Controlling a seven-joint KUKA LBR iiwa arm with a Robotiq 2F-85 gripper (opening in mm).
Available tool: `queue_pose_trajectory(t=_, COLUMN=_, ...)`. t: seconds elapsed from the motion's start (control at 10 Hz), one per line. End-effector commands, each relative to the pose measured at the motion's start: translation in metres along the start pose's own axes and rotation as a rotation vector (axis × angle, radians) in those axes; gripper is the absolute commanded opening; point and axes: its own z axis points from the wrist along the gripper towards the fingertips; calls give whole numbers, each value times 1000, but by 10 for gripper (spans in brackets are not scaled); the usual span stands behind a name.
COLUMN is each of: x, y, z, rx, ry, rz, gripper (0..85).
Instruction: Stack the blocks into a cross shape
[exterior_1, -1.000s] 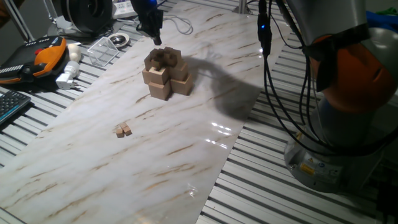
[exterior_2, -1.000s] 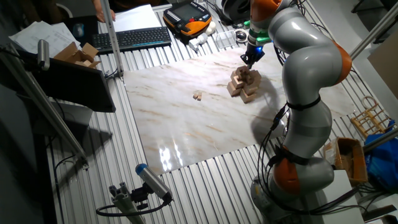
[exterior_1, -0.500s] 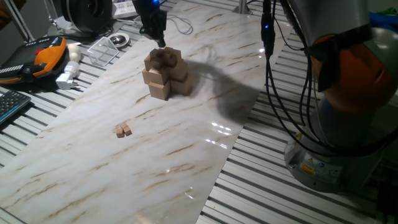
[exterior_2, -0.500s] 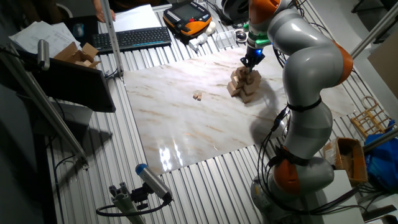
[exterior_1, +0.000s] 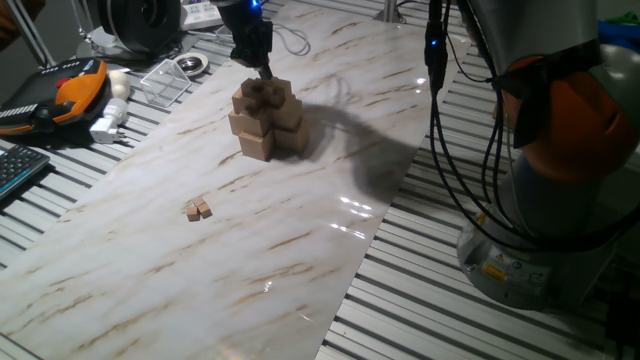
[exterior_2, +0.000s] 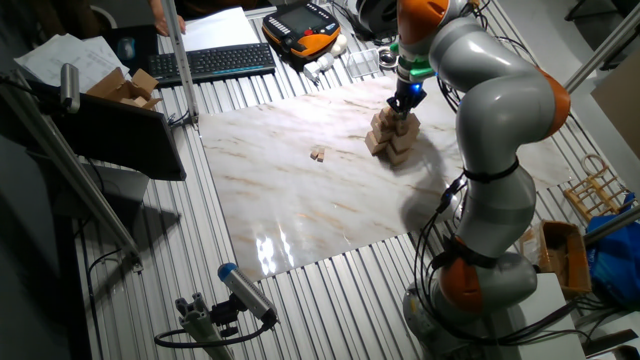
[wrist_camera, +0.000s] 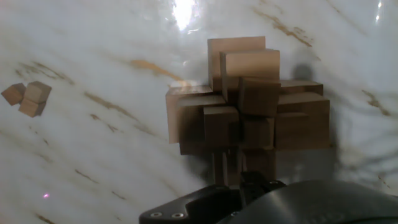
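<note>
The cross shape is a tiered pile of tan wooden cubes on the marble sheet, also seen in the other fixed view and filling the hand view. My gripper hangs just over its top tier, its dark fingers drawn close together in a narrow point. In the hand view the fingertips lie in shadow at the pile's near side, so I cannot see whether anything sits between them. Two tiny blocks lie side by side on the sheet, well away from the pile.
An orange and black pendant, a white plug and a clear plastic box lie beyond the sheet's far edge. A keyboard sits at the back. The robot base and its cables stand on the right.
The gripper has shifted a little to the right, still above the pile's top. The pile and the two tiny blocks have not moved.
</note>
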Motion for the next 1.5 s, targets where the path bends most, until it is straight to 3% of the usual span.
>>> queue_pose_trajectory(t=0.0, x=1, y=-1, z=3, rx=-2, ry=0, rz=-5, gripper=0)
queue_pose_trajectory(t=1.4, x=0, y=-1, z=8, rx=-22, ry=14, rz=-30, gripper=0)
